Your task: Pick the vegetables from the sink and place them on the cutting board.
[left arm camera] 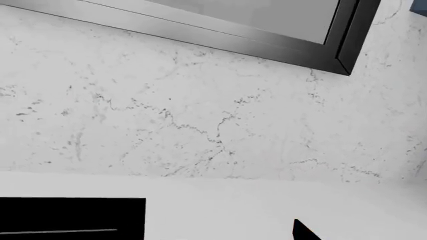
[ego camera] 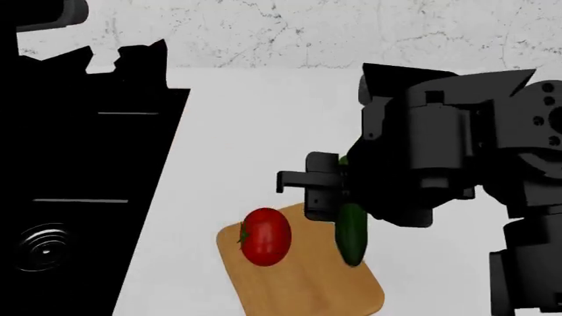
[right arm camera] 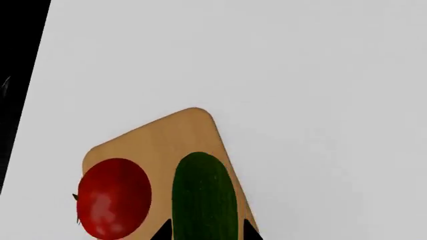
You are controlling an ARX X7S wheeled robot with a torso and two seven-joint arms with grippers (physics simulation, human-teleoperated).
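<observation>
With the right gripper (right arm camera: pixel 205 235) fingers closed on the cucumber (ego camera: pixel 351 234) above the cutting board (ego camera: pixel 307 283), lower it beside the tomato (ego camera: pixel 265 236) before releasing; left gripper over the sink.

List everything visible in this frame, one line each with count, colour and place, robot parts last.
tomato: one, glossy red, on the cutting board's left part.
cucumber: one, dark green, over the board's right edge, between the right gripper's fingertips.
cutting board: one, light-brown wood, on the counter right of the sink.
sink: one, black, at the left; round drain visible.
counter: one, white.
backsplash: one, white marble with grey veins.
window frame: one, dark, above the backsplash.
right gripper: one, black, holding the cucumber.
left gripper: one, black, at the upper left over the sink.
</observation>
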